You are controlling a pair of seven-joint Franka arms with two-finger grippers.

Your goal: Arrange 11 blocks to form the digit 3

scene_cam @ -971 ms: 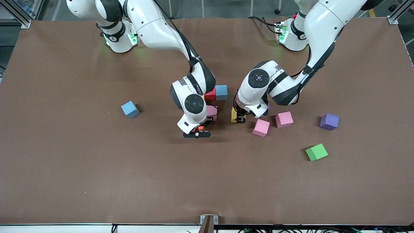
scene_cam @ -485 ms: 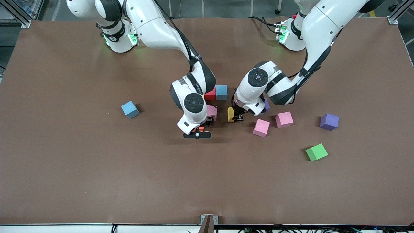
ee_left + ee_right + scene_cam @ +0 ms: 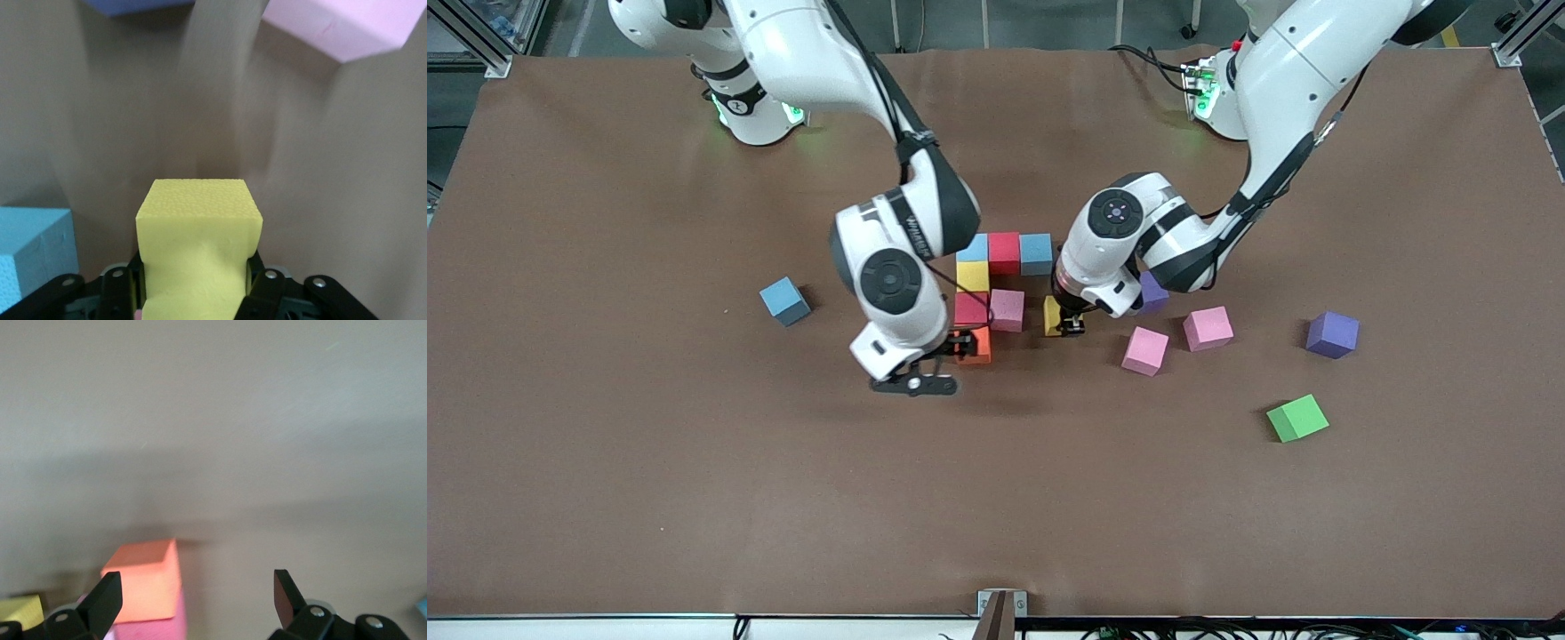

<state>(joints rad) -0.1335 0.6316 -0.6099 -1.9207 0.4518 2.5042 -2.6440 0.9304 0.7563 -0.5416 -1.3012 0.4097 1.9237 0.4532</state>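
Yellow block (image 3: 199,250) is clamped in the left tool (image 3: 1069,325) beside the pink block (image 3: 1008,310); right tool (image 3: 193,597) gapes, empty.

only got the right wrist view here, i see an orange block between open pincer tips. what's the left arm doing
Observer: The left pincer is shut on a yellow block, low over the table beside the pink block of the cluster.
Operator: how far along is the cluster
Observer: Seven blocks are grouped; the orange block is the one nearest the front camera.
Operator: any loose ones
Observer: A light blue block lies alone toward the right arm's end.
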